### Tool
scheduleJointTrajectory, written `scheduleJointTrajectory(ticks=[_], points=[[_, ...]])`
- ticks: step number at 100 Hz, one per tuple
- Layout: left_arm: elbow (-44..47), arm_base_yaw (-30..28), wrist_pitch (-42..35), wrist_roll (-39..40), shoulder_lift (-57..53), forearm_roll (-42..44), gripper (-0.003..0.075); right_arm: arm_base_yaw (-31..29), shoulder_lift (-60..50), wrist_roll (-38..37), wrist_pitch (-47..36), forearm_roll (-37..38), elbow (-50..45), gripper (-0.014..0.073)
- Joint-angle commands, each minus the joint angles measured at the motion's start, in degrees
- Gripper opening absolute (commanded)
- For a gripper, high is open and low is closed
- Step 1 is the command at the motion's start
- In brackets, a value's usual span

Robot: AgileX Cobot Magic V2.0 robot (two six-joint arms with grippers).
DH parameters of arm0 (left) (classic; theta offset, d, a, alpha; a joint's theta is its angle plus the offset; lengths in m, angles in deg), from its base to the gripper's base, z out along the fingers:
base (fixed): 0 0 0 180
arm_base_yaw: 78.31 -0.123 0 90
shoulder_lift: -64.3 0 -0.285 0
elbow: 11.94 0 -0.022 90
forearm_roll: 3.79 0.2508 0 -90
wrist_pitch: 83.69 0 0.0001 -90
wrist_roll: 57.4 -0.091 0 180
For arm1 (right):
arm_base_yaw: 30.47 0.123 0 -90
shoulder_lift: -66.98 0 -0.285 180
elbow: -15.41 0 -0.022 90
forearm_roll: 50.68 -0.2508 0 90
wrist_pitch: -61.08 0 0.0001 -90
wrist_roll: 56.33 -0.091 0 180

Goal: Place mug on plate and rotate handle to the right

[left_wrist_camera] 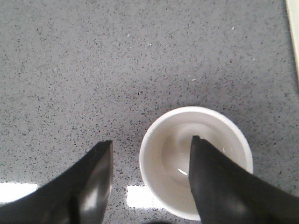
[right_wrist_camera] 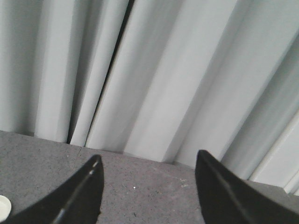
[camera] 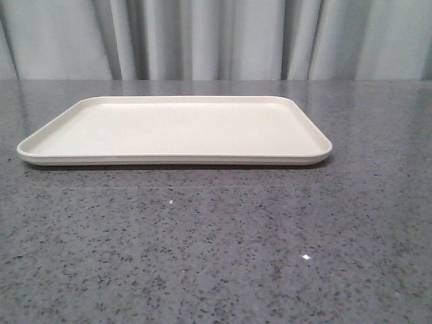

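Note:
The plate (camera: 169,128) is a flat cream tray with nothing on it, lying on the grey speckled table; neither arm shows in the front view. In the left wrist view the white mug (left_wrist_camera: 168,154) is seen from above, standing on the table beside the plate's edge (left_wrist_camera: 294,42). My left gripper (left_wrist_camera: 151,141) is open and straddles the mug's wall, one finger (left_wrist_camera: 219,186) over the inside and the other (left_wrist_camera: 88,182) outside it. The handle is not clearly seen. My right gripper (right_wrist_camera: 148,158) is open and empty, facing the curtain.
A grey-white pleated curtain (camera: 216,37) hangs behind the table's far edge. A small white rounded object (right_wrist_camera: 3,206) shows at the edge of the right wrist view.

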Motion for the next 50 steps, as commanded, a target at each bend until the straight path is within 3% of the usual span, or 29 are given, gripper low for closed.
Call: scheduleJointTrajectory(ticks=[1, 50], points=[[-0.21, -0.14, -0.62, 0.51, -0.35, 2.02, 0.0368, -0.06, 0.73, 0.18, -3.39, 0.2, 1.66, 0.0447], [7.54, -0.14, -2.9, 0.51, 1.51, 4.5, 0.0368, -0.06, 1.02, 0.18, -3.27, 0.2, 1.66, 0.0447]])
